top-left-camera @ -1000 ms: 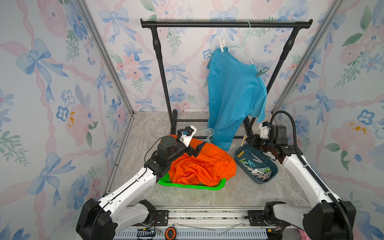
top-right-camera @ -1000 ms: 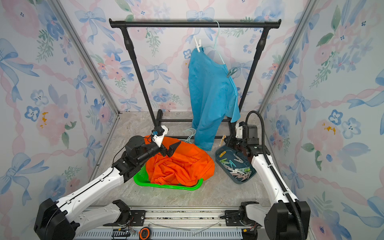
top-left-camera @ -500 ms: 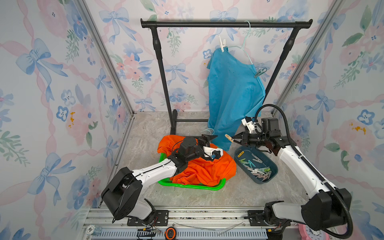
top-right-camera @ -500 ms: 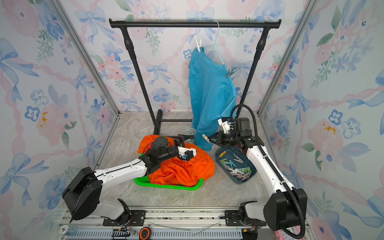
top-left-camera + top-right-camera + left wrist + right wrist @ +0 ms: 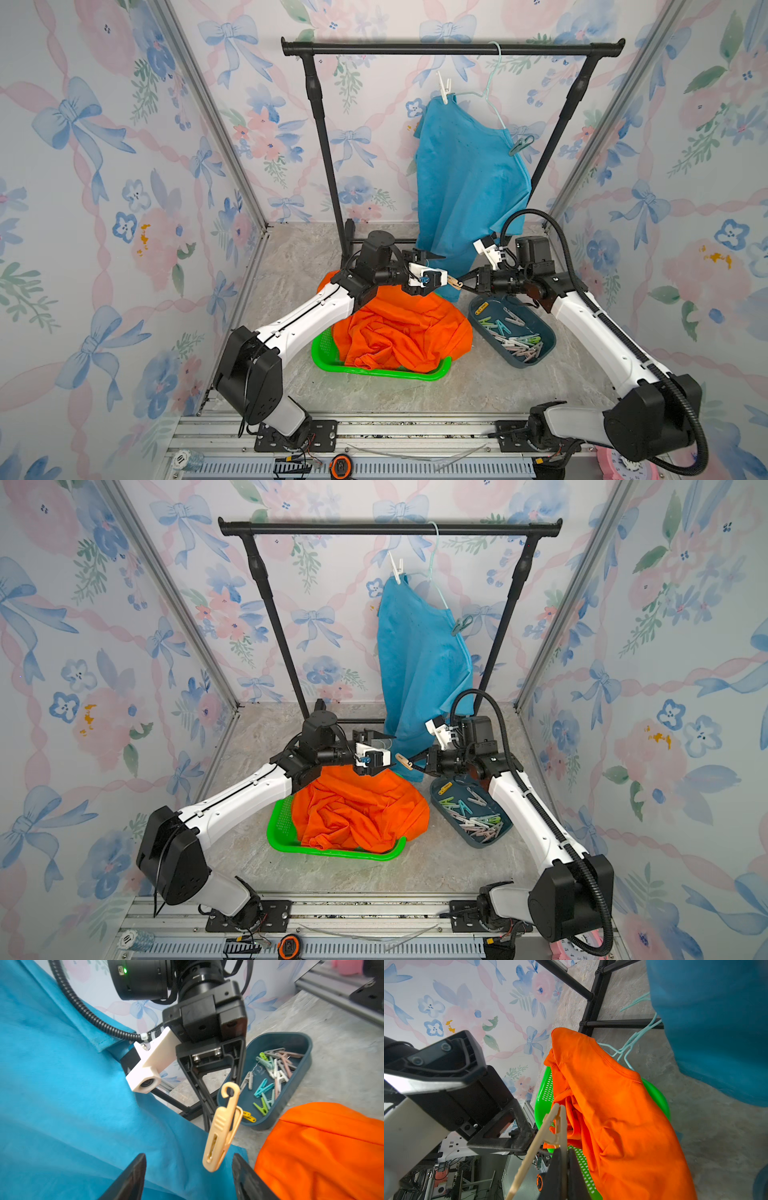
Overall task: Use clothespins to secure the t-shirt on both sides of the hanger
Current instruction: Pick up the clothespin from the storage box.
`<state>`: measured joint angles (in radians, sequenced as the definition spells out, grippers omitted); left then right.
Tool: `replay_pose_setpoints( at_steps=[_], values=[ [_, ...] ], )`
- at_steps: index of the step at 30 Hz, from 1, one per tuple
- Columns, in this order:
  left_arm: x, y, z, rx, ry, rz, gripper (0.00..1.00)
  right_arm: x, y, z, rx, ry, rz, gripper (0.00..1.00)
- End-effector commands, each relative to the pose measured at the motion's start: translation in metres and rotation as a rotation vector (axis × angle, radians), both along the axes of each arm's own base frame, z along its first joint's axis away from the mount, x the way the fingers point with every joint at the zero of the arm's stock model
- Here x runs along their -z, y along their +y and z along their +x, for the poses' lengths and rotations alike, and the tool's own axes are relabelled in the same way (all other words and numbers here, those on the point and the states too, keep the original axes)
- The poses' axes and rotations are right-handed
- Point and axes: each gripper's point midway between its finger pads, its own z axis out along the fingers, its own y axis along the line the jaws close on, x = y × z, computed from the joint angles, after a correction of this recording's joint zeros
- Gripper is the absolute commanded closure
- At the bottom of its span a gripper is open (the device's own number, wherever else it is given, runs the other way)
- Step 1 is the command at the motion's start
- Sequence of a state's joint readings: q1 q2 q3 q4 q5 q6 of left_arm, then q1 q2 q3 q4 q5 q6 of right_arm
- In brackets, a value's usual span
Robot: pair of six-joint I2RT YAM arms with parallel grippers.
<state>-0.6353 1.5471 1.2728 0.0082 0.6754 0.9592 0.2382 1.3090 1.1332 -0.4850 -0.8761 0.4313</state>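
The right claw point(image 5: 563, 1152) was clamped shut on one end of a cream peg point(image 5: 220, 1132), holding it out toward the left claw point(image 5: 189, 1160). The left claw stood open. In the left wrist view its jaws flanked the peg's free end, apart from it on both sides. Just below the left claw an orange shirt point(image 5: 399, 328) lay heaped in a green basket point(image 5: 374, 370) on the worktop point(image 5: 478, 390). Below the right claw, beside the basket, a dark tray point(image 5: 544, 353) held the loose clothespins point(image 5: 513, 336). Behind both claws a blue t-shirt point(image 5: 465, 174) hung on a pale hanger point(image 5: 492, 95) from a black rail point(image 5: 449, 49), well above them. A white peg point(image 5: 444, 87) clipped its shoulder on the left claw's side. A green peg point(image 5: 521, 144) sat at the shoulder on the right claw's side.
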Motion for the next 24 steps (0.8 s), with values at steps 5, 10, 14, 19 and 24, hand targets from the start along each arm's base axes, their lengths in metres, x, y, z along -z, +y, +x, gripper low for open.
replay_pose_setpoints(
  at_steps=[5, 10, 14, 19, 24],
  values=[
    [0.02, 0.009, -0.023, 0.083, 0.241, 0.088, 0.43, -0.026, 0.006, -0.013, -0.049, -0.075, 0.005, 0.95],
    [0.022, 0.008, -0.02, 0.076, 0.263, 0.1, 0.44, -0.034, 0.009, -0.018, -0.065, -0.105, 0.002, 0.96],
    [0.021, 0.005, -0.017, 0.073, 0.268, 0.103, 0.42, -0.035, 0.014, -0.024, -0.087, -0.117, -0.02, 0.96],
    [0.015, 0.002, -0.015, 0.082, 0.283, 0.106, 0.43, -0.033, 0.018, -0.027, -0.108, -0.123, -0.058, 0.97],
    [0.017, 0.002, -0.017, 0.084, 0.287, 0.124, 0.54, -0.033, 0.018, -0.025, -0.107, -0.126, -0.074, 0.98]
  ],
)
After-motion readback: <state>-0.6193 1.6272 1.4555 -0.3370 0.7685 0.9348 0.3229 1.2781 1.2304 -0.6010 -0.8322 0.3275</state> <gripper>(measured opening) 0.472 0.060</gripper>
